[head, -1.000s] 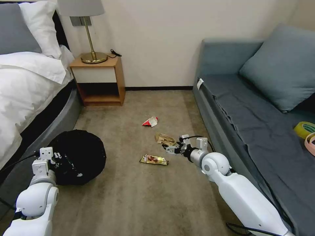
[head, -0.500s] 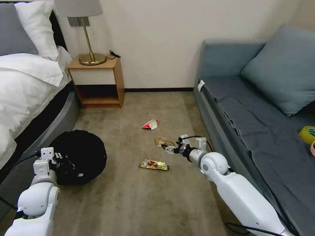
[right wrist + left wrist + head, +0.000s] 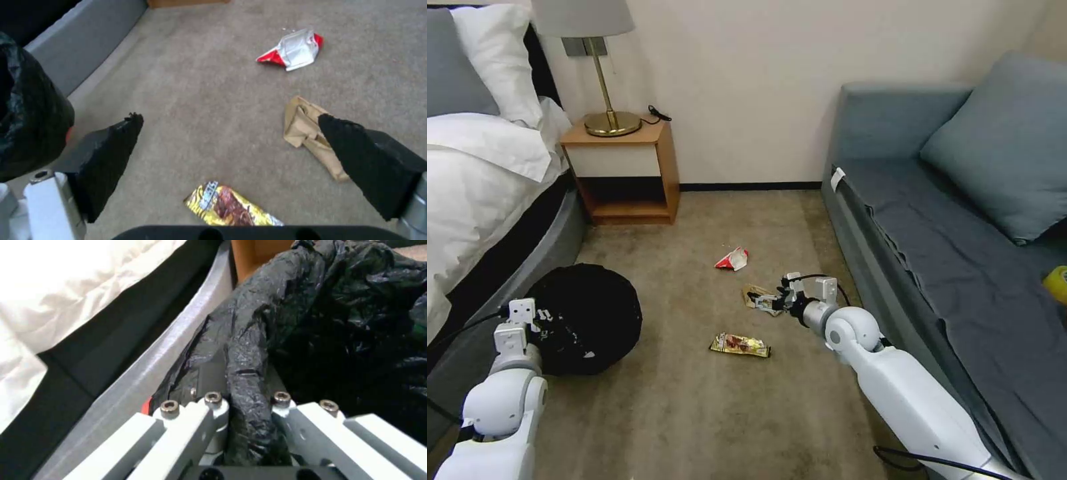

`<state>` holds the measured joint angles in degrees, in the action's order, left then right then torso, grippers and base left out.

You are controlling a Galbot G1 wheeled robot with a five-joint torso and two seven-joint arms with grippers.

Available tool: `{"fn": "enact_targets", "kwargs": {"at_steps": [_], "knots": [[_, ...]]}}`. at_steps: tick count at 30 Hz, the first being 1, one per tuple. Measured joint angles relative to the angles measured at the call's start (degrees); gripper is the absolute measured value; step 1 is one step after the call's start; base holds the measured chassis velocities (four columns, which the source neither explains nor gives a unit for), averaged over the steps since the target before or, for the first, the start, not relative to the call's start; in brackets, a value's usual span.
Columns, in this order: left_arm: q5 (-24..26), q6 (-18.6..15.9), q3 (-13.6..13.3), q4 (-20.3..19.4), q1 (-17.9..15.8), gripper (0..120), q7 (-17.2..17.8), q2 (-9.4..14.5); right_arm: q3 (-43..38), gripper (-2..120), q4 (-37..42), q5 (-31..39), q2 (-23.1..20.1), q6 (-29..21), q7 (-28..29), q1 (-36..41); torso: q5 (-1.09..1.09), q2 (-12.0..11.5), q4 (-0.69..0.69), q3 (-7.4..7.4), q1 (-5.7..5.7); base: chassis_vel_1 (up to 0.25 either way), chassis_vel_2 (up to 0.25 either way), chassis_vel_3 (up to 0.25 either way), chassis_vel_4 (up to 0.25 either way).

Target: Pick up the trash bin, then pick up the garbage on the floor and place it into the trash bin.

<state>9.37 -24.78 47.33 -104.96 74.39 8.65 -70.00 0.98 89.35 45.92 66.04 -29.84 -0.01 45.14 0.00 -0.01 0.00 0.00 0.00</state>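
Observation:
The trash bin (image 3: 587, 313), wrapped in a crinkled black bag, sits low at the left by the bed. My left gripper (image 3: 548, 319) is shut on its bag-covered rim (image 3: 247, 373). On the carpet lie three pieces of garbage: a red-and-white wrapper (image 3: 732, 259) (image 3: 293, 50), crumpled tan paper (image 3: 754, 293) (image 3: 305, 128) and a gold-brown snack wrapper (image 3: 739, 345) (image 3: 227, 206). My right gripper (image 3: 767, 303) (image 3: 230, 118) hangs open low over the carpet, one finger (image 3: 365, 156) overlapping the tan paper's edge, nothing held.
A bed (image 3: 480, 180) with a grey base runs along the left. A wooden nightstand (image 3: 624, 167) with a brass lamp (image 3: 602, 67) stands at the back wall. The blue-grey sofa (image 3: 960, 233) borders the right, with a yellow tape roll (image 3: 1057, 283) on it.
The head view has shifted slightly. My right gripper has edged forward and left, closer to the tan paper. The left gripper still holds the bin's rim.

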Motion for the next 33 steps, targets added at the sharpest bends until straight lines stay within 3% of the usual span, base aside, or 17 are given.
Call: {"fn": "enact_targets", "kwargs": {"at_steps": [33], "knots": [[-0.72, 0.47, -0.57, 0.27, 0.03, 4, -0.32, -0.51, 1.41, 100, -0.94, -1.50, -0.40, 0.30, -1.10, -0.96, 0.00, 0.01, 0.00, 0.00, 0.00, -0.082, 0.086, 0.090, -0.085]]}}
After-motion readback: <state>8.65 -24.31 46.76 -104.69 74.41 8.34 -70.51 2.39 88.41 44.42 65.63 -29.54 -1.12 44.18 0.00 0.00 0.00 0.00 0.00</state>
